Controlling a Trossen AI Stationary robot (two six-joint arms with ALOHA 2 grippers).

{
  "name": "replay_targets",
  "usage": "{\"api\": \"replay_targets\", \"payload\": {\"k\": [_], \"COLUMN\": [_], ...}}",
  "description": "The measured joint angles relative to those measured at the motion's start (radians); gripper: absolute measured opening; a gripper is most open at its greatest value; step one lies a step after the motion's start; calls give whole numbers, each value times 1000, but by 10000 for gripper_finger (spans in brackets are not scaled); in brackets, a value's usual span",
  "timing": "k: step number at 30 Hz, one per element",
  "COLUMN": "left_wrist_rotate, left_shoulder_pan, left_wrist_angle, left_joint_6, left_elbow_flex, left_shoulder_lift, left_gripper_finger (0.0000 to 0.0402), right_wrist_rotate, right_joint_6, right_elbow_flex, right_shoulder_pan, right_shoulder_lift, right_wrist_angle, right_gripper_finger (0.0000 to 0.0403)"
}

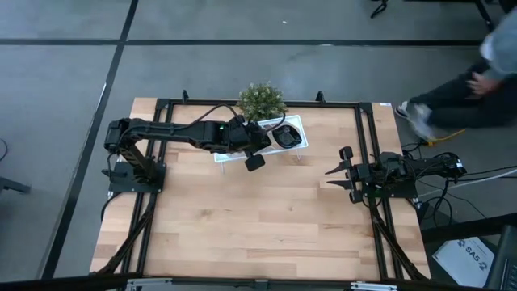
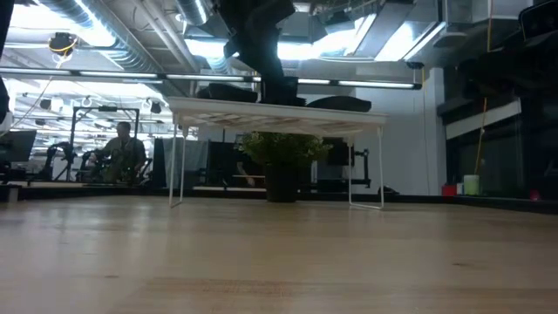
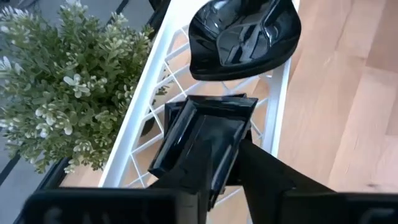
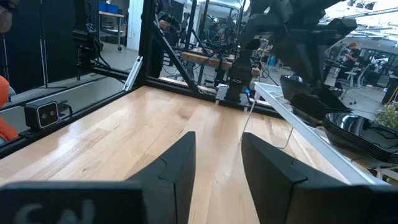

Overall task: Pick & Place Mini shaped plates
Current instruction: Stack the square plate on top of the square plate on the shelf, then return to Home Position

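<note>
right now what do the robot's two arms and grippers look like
Both arms are dark, nearly black, jointed segments on black bases. The left arm carries a looping black cable and a small green light near the wrist. The right arm trails black cables off the table's edge. The right gripper has two flat, wedge-shaped matte black fingers.

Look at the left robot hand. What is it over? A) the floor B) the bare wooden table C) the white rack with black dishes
C, the left gripper is above the white rack, right over a square black dish lying on it.
</note>
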Motion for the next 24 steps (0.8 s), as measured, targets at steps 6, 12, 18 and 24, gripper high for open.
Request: {"api": "replay_targets", "payload": {"k": [6,12,18,24], "left_wrist_rotate": [-4,24,21,-5], "left_shoulder_pan": [0,0,-3,-46], "left_wrist_angle": [53,56,56,77], "left_joint_6": [0,-8,33,128], "left_elbow_flex": [0,0,0,0], "left_shoulder_lift": [0,0,0,0], "left_gripper_finger": [96,98,96,95], "right_wrist_rotate": [0,0,0,0], "right_joint_6": [0,0,0,0], "right_elbow_flex": [0,0,0,0], "right_shoulder_pan": [0,0,0,0], "right_shoulder_lift": [0,0,0,0], "right_wrist_angle": [0,0,0,0], "right_gripper_finger": [129,129,129,129]}}
